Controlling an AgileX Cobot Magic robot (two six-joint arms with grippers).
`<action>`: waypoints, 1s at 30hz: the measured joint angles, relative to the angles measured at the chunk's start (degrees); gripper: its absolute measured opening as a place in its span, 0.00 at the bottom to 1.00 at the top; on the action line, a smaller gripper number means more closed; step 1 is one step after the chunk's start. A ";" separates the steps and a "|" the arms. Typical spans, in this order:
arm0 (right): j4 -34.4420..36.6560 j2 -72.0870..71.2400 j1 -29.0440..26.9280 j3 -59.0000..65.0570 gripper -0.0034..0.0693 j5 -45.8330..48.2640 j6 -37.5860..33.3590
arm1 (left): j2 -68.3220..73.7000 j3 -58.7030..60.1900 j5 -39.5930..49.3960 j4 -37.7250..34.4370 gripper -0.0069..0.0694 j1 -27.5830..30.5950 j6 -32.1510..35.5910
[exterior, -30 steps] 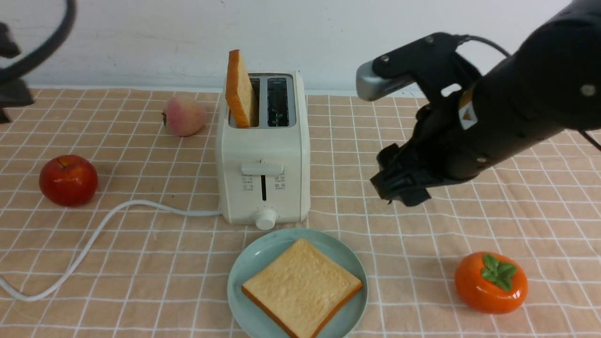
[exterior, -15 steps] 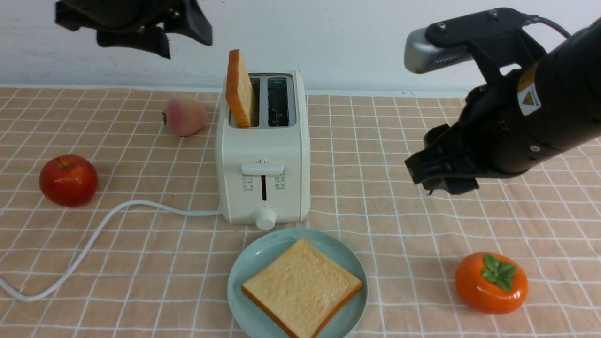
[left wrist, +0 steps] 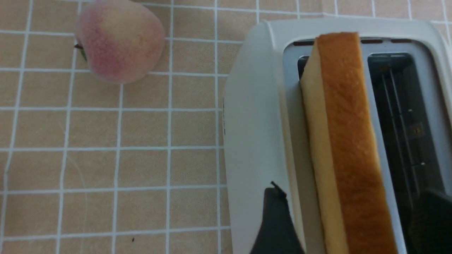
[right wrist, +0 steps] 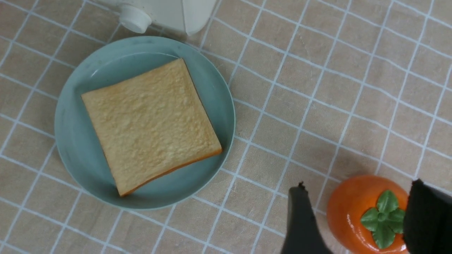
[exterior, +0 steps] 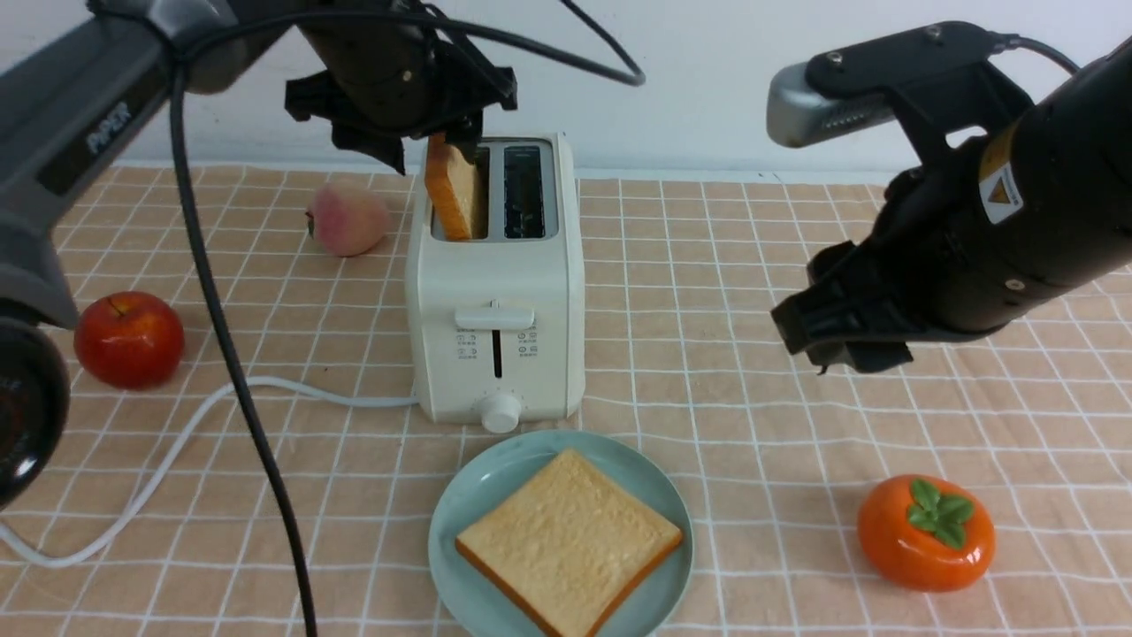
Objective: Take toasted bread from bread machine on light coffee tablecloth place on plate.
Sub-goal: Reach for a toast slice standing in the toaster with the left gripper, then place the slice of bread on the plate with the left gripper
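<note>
Straddling the toast (left wrist: 348, 141) in the bread machine (left wrist: 254, 123), left jaws gape empty; off-centre closing could wedge it. Right jaws open, empty.

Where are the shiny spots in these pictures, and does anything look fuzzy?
Front view: soft even light, small white shine on the red apple and the orange persimmon, faint shadows beside them. Left wrist view: the toasted bread is sharp, the left gripper's fingers dark and soft-edged. Right wrist view: a bright glint on the persimmon, the plate crisp.
</note>
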 joint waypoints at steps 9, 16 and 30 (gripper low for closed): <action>-0.07 0.00 0.00 0.00 0.59 2.14 0.00 | -1.46 -0.31 1.34 -0.63 0.19 0.00 2.69; -1.25 0.00 0.00 0.00 0.59 2.26 0.00 | -17.47 -0.50 4.50 -1.12 0.19 0.00 6.34; -3.61 0.00 0.00 0.00 0.59 0.27 0.00 | -47.05 26.14 12.07 -27.41 0.19 0.00 24.54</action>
